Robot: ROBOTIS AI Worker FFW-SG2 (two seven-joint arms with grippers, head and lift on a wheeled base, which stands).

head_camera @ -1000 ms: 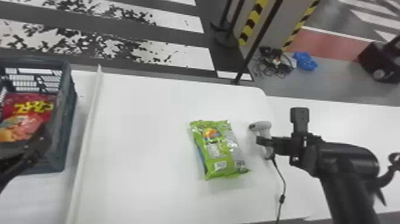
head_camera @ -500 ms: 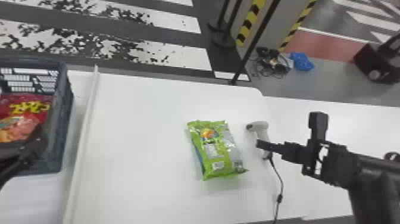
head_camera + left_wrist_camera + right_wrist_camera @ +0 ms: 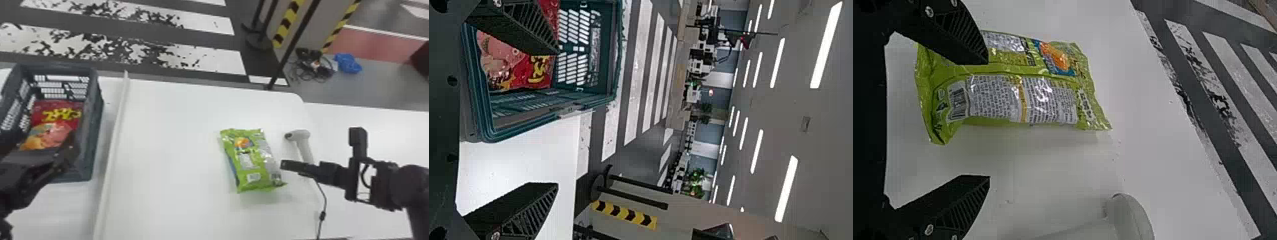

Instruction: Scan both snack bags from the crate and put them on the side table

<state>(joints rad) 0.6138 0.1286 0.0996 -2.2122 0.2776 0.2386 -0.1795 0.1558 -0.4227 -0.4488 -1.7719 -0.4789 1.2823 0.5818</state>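
My right gripper is over the table between the green snack bag and the white scanner. In the right wrist view that gripper is open; one finger overlaps the green bag, and the scanner lies past the other. The green bag lies flat, a barcode on its upper face. The red snack bag rests inside the crate. My left gripper is at the crate's near part; in the left wrist view the gripper is open, the red bag beyond one finger.
A raised white strip runs along the table between crate and green bag. The scanner's cable trails toward the near edge. At the right is a second white surface; a black pole stands behind the table.
The right gripper first moved right, away from the scanner's handle, then came back left toward the green bag. Bag and scanner stayed put; the left arm shows little change.
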